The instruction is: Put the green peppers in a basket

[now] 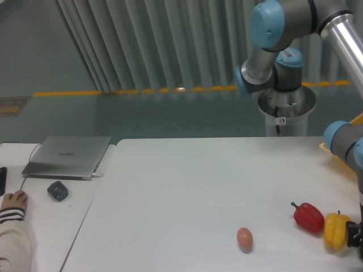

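A wide white tabletop [187, 187] filled the lower half of the frame, its surface plain and matte. Near the lower right lay a red pepper [308, 217], with a yellow pepper [336, 231] just beside it, and a small egg [244, 237] sat apart to their left. The green pepper could not be made out; it lay past the right edge or behind the arm. Only a sliver of the yellow basket [340, 156] showed at the right edge, behind a blue arm joint.

The hand [355, 234] was a dark shape at the lower right edge, next to the yellow pepper; whether it was spread or closed could not be told.

At the left stood a second white desk [39, 221] carrying a closed grey laptop [68, 156], a dark mouse [57, 190], and a person's hand [12, 200] in a striped sleeve. Behind, a grey-green floor ran to a yellow line [136, 90] and pale ribbed curtains [147, 39], with the arm's base pedestal [286, 113] at the upper right.
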`<action>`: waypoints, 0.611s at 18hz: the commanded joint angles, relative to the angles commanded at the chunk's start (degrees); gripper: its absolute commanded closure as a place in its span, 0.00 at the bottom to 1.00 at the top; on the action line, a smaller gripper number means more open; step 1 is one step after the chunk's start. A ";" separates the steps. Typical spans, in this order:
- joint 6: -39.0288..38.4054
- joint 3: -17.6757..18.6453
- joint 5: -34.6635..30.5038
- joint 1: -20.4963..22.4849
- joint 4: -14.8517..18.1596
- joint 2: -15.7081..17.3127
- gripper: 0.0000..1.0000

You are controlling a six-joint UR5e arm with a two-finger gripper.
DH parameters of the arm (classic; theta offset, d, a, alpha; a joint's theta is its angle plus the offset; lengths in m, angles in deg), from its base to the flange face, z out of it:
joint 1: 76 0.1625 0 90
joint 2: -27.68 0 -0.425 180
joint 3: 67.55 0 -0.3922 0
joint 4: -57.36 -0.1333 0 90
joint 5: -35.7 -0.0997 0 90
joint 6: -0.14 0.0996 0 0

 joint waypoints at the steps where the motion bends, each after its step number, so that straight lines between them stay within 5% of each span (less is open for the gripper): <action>1: 0.17 0.09 0.00 0.00 0.00 0.00 0.16; 5: 0.53 0.18 0.00 0.00 0.00 0.00 0.39; 11: 0.70 0.18 0.17 0.00 0.00 1.66 0.42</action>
